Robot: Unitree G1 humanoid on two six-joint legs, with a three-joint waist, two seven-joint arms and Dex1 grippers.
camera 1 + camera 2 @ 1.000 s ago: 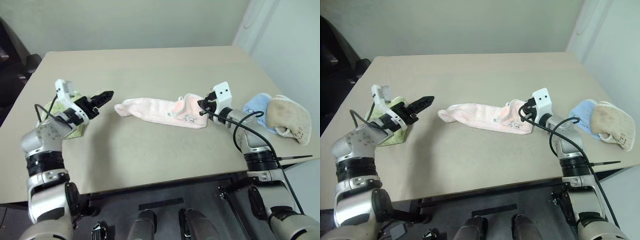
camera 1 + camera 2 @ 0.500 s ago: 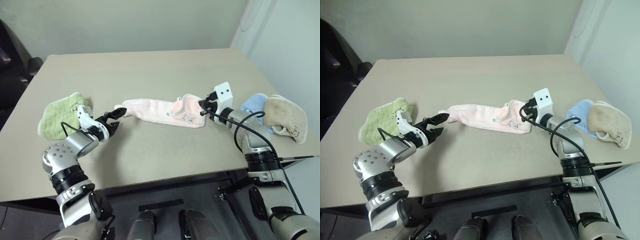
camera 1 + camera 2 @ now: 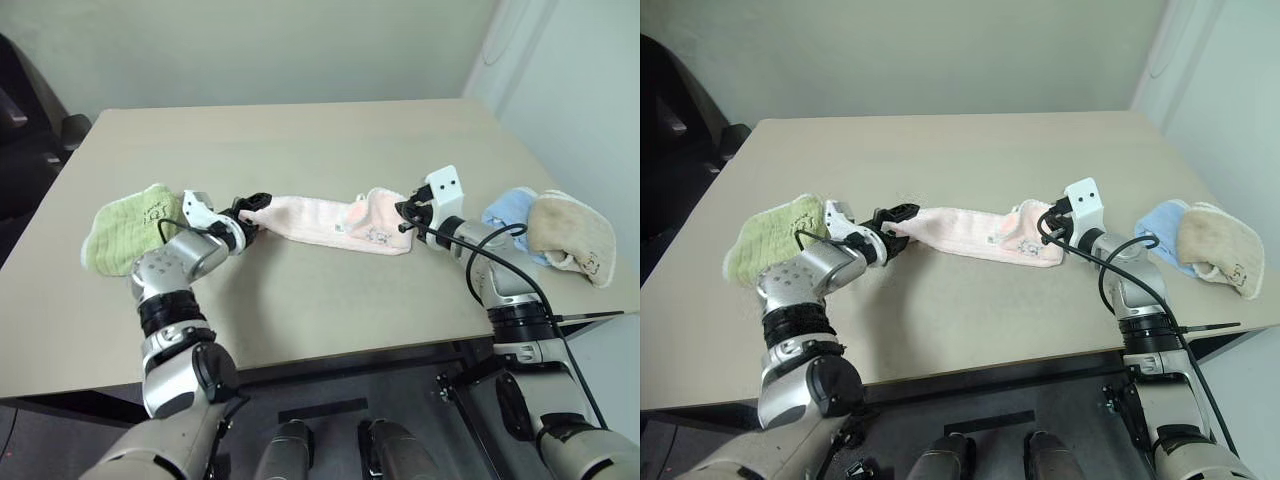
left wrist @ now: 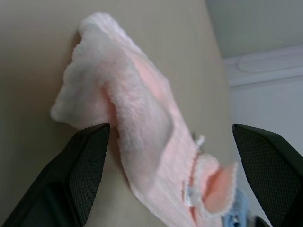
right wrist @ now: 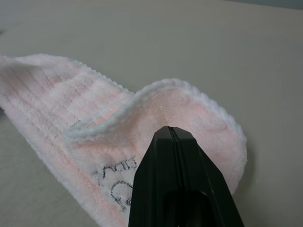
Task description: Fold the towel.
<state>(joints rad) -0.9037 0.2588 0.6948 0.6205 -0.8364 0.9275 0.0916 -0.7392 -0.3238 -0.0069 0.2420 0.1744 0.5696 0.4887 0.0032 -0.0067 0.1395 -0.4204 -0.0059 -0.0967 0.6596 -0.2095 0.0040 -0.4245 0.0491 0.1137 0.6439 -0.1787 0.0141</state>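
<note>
While the towel (image 3: 325, 220) lies stretched across the middle of the table (image 3: 300, 140) in the left eye view, the left gripper (image 3: 252, 207) sits at its left end with fingers spread, that end between them, not yet clamped. The right gripper (image 3: 404, 213) is at the towel's right end, where the cloth bunches up; a green towel (image 3: 125, 228) lies near the table's left edge, and a blue towel (image 3: 510, 215) with a beige towel (image 3: 572, 235) partly over it lies well to the right. Right eye view: same layout. Left wrist view: both black fingers (image 4: 83, 161) stand wide apart, the rumpled pink end of the towel between them, one finger just beside the cloth; a small white tag shows farther along. Right wrist view: the two fingers (image 5: 177, 189) are pressed together with no gap, over a raised fold of towel by the printed mark; whether cloth is pinched between them cannot be told.
</note>
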